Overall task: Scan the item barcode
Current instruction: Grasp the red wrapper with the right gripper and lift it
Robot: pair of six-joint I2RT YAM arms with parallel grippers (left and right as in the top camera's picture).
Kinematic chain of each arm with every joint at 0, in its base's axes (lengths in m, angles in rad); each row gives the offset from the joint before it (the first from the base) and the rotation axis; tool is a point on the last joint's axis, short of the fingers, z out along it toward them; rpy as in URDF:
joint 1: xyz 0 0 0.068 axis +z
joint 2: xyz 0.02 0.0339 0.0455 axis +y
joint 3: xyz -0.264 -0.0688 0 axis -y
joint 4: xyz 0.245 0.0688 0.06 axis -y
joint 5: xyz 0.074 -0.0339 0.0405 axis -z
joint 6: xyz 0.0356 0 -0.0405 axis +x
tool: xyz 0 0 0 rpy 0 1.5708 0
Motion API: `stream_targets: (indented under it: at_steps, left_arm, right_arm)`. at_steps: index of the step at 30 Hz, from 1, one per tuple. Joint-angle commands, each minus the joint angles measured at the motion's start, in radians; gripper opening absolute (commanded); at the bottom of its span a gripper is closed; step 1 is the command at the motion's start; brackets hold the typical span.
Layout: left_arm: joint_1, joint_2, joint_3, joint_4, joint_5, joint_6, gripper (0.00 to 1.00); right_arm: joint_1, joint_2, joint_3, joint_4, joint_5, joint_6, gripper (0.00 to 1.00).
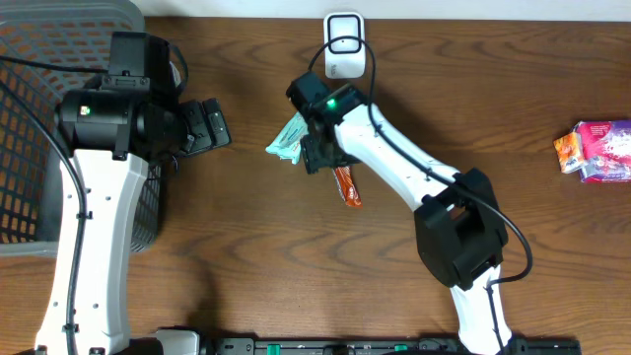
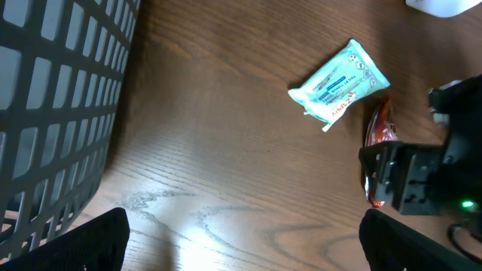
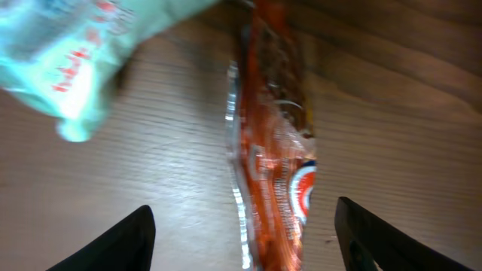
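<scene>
Orange snack packet (image 3: 271, 150) flat on table (image 1: 246, 247), just beside teal packet (image 1: 288, 140), under wide-spread jaws of right gripper (image 3: 245, 214); nothing held. Left gripper (image 2: 242, 226) wide, empty. Probably light, crinkly, slippery foil; best pinched across narrow middle, clear of sealed ends.

The big brown wooden table (image 1: 246, 256) fills almost the whole view, and dark wavy lines run along the wood. A grey plastic basket with lots of little holes (image 1: 39, 118) stands at the left side. Behind the far edge of the table there is a thin pale strip (image 1: 473, 8), too small to tell if it is wall or floor. Light from above makes a soft white shiny patch (image 2: 188, 229) on the wood near the basket.
</scene>
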Motion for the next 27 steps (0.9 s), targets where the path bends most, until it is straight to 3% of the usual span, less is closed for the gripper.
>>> stream_targets:
  at_steps: [1,10,15,20,27]
  left_arm:
    - [0.003,-0.003,0.001,-0.004,-0.010,-0.009,0.98]
    - [0.003,-0.003,0.001,-0.003,-0.010,-0.009,0.98]
    - [0.003,-0.003,0.001,-0.004,-0.010,-0.009,0.98]
    - [0.003,-0.003,0.001,-0.004,-0.010,-0.009,0.98]
    - [0.003,-0.003,0.001,-0.004,-0.010,-0.009,0.98]
  right_arm:
    - [0.004,0.002,-0.049,0.013,0.155,0.077,0.75]
    - [0.004,0.003,-0.188,0.147,0.052,0.075,0.70]
    - [-0.002,0.002,-0.199,0.152,0.000,0.075,0.31]
    - [-0.063,0.000,-0.193,0.146,-0.150,0.055,0.01]
    - [-0.260,0.000,-0.194,0.144,-0.618,-0.148,0.01]
